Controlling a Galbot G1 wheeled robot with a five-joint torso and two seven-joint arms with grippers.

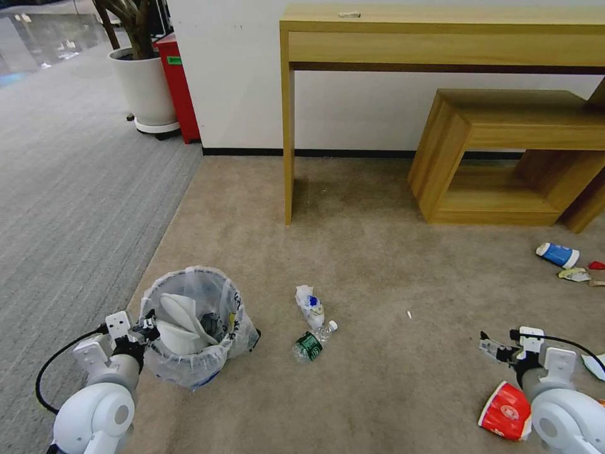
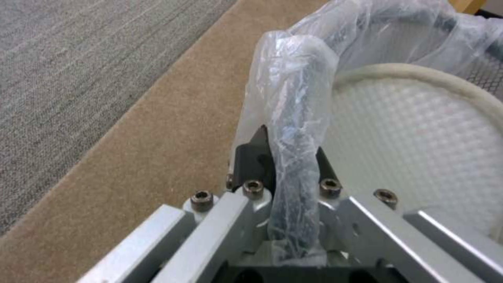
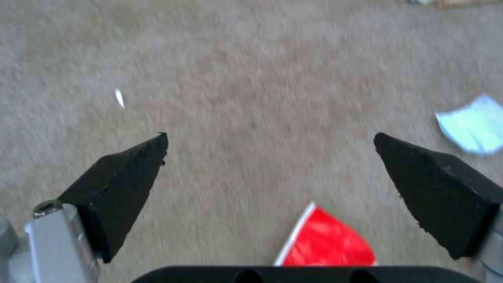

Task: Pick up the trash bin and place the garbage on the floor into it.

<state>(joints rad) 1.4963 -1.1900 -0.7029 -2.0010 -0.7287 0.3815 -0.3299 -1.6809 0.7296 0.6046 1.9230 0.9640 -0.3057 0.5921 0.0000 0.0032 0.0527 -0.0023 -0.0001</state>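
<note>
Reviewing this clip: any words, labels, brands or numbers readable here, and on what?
No text can be read.
Bottle: green label, print too small.
Red-white packet: markings blurred.
Blue-white cup: too small.
Red box: green sticker, illegible.

The left gripper [image 1: 146, 326] grips the rim of the trash bin [image 1: 189, 353], which holds white slippers [image 1: 183, 328]. A bottle [image 1: 312, 342] lies nearby; the right gripper [image 1: 495, 347] hovers above a red packet [image 1: 506, 411].
</note>
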